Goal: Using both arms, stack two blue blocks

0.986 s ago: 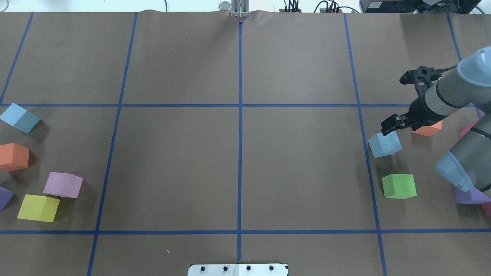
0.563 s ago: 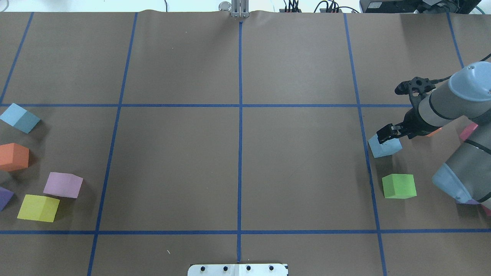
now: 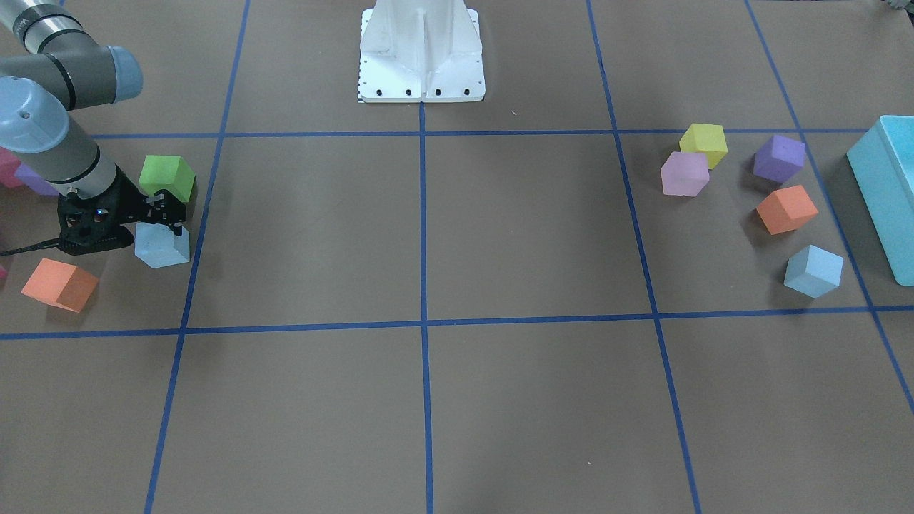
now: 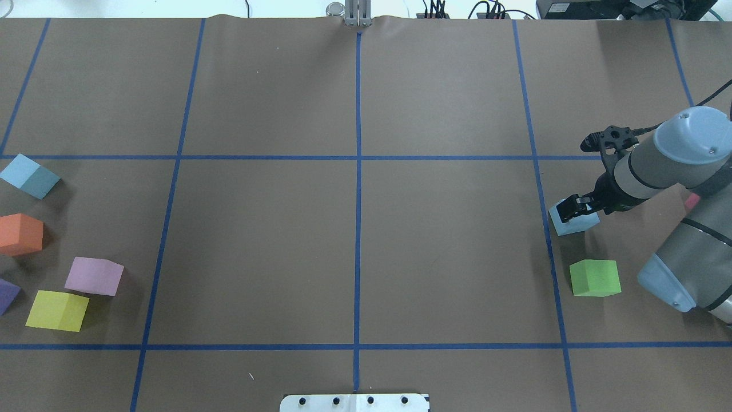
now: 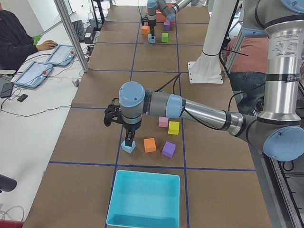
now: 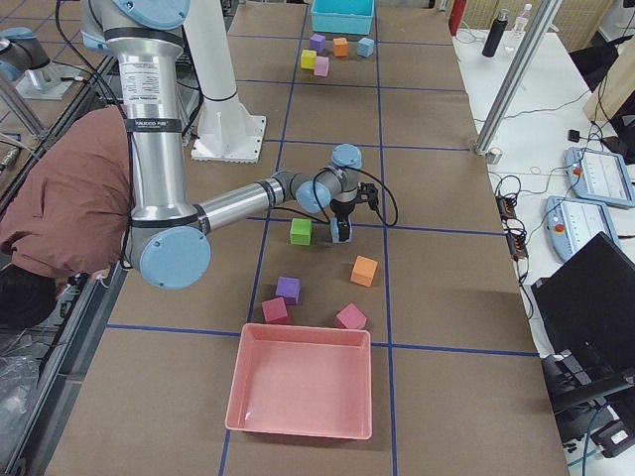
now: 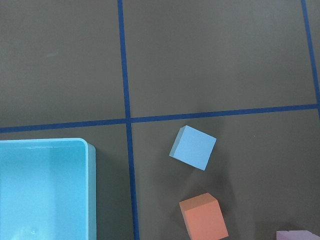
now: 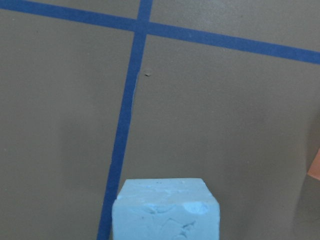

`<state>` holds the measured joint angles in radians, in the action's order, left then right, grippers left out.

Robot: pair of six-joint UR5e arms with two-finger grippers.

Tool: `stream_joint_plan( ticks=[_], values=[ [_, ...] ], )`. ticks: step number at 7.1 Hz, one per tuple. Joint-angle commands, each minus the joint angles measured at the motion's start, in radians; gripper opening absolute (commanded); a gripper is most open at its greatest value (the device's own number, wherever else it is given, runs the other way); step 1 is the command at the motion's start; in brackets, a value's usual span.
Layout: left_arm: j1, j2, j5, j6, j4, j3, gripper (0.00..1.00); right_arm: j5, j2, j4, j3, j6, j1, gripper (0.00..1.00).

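Note:
One blue block (image 4: 573, 222) lies on the right side of the table, also in the front view (image 3: 163, 247) and at the bottom of the right wrist view (image 8: 165, 212). My right gripper (image 4: 573, 208) is open and sits low over this block, fingertips at its top; it also shows in the front view (image 3: 166, 220). The other blue block (image 4: 30, 176) lies at the far left and shows in the left wrist view (image 7: 193, 148). My left gripper (image 5: 129, 141) shows only in the left side view, above that block; I cannot tell if it is open or shut.
A green cube (image 4: 595, 277) lies just near of the right blue block, an orange cube (image 3: 58, 284) beside it. Orange (image 4: 20, 233), pink (image 4: 94, 276), yellow (image 4: 56, 310) and purple cubes lie at the left. A turquoise bin (image 3: 885, 193) stands at the left end, a pink bin (image 6: 303, 382) at the right end.
My right gripper has come down and moved a little left onto the right blue block. The arm now hides the orange cube behind it. The blocks have not moved.

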<state>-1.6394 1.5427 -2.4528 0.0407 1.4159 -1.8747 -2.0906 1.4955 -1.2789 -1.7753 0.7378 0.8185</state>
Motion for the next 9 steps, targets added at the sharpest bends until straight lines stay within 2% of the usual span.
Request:
stream_joint_plan(
  ticks=[1, 4, 6, 9],
  values=[
    [0.0, -0.001, 0.0, 0.001, 0.0, -0.003, 0.98, 0.003, -0.018, 0.006, 0.026, 0.0, -0.007, 0.99],
    [0.0, 0.0, 0.0, 0.001, 0.0, 0.0, 0.98, 0.003, -0.04, 0.015, 0.057, 0.0, -0.012, 0.98],
    [0.001, 0.0, 0.002, 0.001, 0.0, 0.0, 0.98, 0.003, -0.038, 0.108, 0.121, 0.0, -0.015, 0.79],
    [0.001, 0.0, 0.002, 0.001, 0.0, 0.002, 0.98, 0.001, -0.04, 0.11, 0.116, 0.002, -0.015, 0.69]
  ],
)
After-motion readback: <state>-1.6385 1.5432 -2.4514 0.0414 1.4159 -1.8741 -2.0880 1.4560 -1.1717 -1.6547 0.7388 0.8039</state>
